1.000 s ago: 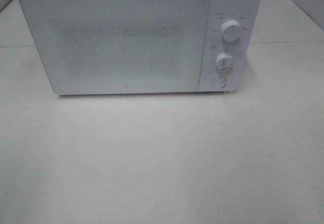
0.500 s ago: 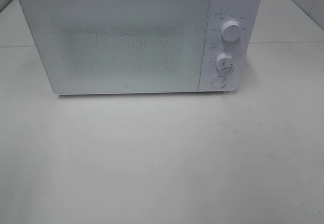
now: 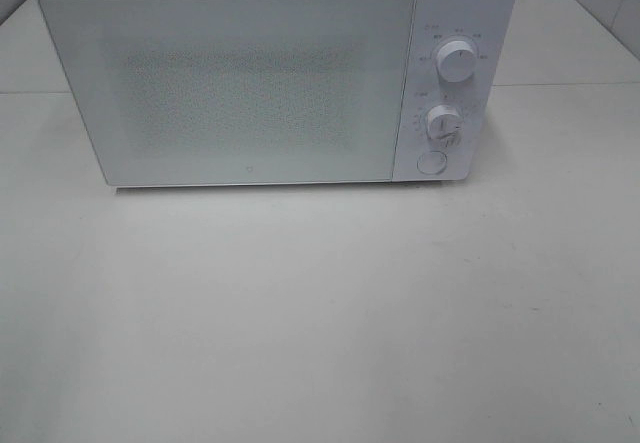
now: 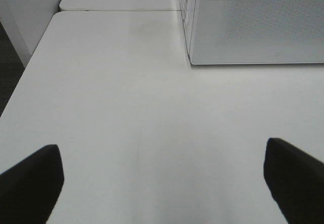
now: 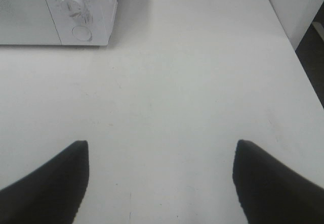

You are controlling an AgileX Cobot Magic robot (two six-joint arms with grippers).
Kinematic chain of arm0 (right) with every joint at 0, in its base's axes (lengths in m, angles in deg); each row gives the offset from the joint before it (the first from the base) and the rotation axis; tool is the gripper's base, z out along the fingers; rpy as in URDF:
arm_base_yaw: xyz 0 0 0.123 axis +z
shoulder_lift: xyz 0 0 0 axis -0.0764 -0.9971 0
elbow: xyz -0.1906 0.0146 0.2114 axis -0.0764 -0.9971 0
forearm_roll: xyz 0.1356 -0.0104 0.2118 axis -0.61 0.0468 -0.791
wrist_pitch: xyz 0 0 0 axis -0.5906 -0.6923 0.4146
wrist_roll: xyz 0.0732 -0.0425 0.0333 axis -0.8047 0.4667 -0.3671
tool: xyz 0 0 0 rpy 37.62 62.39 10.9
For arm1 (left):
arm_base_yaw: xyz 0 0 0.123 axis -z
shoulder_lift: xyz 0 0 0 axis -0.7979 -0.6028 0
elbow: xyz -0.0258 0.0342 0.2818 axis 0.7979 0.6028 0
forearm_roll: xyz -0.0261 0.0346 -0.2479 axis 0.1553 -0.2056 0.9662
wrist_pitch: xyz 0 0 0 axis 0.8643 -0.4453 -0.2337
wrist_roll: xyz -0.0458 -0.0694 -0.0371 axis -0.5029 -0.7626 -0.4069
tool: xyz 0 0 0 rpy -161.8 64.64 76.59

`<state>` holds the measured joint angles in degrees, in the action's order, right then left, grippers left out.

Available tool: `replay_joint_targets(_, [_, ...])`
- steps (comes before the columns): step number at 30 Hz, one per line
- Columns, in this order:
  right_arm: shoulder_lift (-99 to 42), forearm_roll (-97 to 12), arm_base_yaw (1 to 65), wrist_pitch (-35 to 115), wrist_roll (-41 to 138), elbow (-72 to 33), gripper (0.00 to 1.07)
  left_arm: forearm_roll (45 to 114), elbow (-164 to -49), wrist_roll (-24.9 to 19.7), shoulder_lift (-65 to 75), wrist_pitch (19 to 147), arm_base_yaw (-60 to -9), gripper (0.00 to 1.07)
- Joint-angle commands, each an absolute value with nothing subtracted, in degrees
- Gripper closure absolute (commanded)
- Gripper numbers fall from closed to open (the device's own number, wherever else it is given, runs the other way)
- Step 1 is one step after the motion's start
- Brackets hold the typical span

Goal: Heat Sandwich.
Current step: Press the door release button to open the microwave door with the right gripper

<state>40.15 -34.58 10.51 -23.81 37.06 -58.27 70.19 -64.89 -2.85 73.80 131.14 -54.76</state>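
Note:
A white microwave (image 3: 270, 73) stands at the back of the white table (image 3: 320, 313) with its door shut. It has two knobs (image 3: 455, 64) and a round button (image 3: 431, 162) on its right panel. The sandwich is not in view in any frame. Neither gripper shows in the exterior high view. My left gripper (image 4: 162, 183) is open and empty above the table, left of the microwave's corner (image 4: 253, 21). My right gripper (image 5: 159, 183) is open and empty above the table, with the microwave's knob panel (image 5: 76, 11) ahead of it.
The table's left edge (image 4: 25, 82) and a dark floor gap show in the left wrist view. The table's right edge (image 5: 298, 57) shows in the right wrist view. A seam with a second table (image 4: 121, 10) runs behind the microwave.

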Motion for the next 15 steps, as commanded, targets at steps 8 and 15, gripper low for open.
replay_joint_targets(8, [41.8, -35.6, 9.0, -23.1, 39.2, -58.4, 0.31, 70.4, -64.7, -2.9, 75.2, 131.0, -54.9, 0.05])
replay_joint_targets(15, [41.8, -36.1, 9.0, -23.0, 39.2, -58.4, 0.31, 70.4, -64.7, -2.9, 75.2, 131.0, -54.9, 0.05])
